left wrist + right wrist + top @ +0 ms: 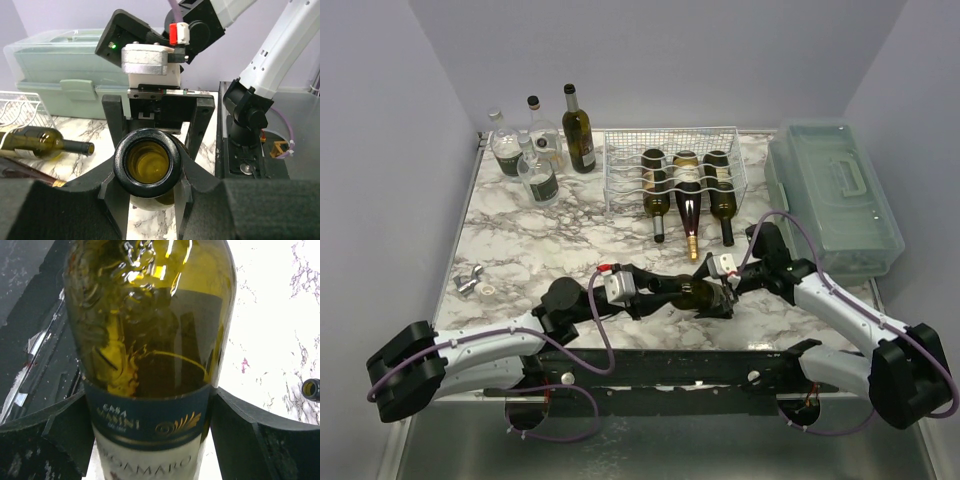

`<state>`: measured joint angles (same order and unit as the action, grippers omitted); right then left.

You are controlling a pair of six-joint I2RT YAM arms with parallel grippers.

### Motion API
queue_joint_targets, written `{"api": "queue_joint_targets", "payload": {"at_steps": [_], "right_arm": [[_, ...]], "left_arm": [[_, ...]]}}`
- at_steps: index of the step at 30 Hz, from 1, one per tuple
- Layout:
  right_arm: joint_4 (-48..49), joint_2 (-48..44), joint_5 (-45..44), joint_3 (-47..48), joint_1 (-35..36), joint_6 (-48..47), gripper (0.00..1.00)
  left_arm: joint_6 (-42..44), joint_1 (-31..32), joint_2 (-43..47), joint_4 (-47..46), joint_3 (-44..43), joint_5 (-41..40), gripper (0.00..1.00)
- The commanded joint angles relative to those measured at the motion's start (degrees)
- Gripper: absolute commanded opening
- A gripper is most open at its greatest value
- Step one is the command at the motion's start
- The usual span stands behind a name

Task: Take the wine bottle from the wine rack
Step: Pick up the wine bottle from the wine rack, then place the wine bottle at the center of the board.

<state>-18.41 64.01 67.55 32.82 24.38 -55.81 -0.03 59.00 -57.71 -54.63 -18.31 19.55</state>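
A green wine bottle [695, 293] with a blue and white label is held tilted, neck up, well above the marble table, in front of the white wire wine rack [620, 160]. My left gripper [658, 288] is shut on its neck; the open mouth [147, 162] faces the left wrist camera between my fingers [112, 192]. My right gripper [728, 288] is opening around the bottle's body [150, 340], fingers [235, 425] on both sides at the label. Three bottles [688, 195] still lie in the rack, necks toward me.
A translucent green-grey plastic box [835, 195] with a handle stands at the right. A dark bottle [578, 130] and several clear bottles [525, 155] stand at the back left. Small metal pieces [470, 283] lie near the left edge. A racked bottle [47, 142] shows left of my left gripper.
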Motion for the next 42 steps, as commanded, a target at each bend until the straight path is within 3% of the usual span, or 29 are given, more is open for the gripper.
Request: {"api": "queue_joint_targets", "payload": {"at_steps": [1,10,24,32,42], "right_arm": [[0.57,-1.53,1.61,1.67,-0.39,-0.89,0.85],[-3.32,-2.41,2.63,3.95,-0.83,-1.78,0.99],[-8.17,-3.34,1.81,5.89,-2.48,-5.43,0.99],[-7.96,-3.34,1.06,5.82,-2.76,-5.45,0.99],[-7.82,-3.04,0.61,5.72,-2.94,-5.36,0.99]], "left_arm": [[-1.64,-0.29,5.19,-1.32,-0.11,-3.75,0.0],[-0.7,-0.51,15.27,10.62,-0.71,-6.72,0.0],[3.24,-2.72,31.63,45.05,-9.11,-18.81,0.0],[5.65,-5.04,31.14,58.79,-17.72,-25.48,0.0],[4.1,-16.32,27.37,65.95,-24.59,-21.4,0.0]]}}
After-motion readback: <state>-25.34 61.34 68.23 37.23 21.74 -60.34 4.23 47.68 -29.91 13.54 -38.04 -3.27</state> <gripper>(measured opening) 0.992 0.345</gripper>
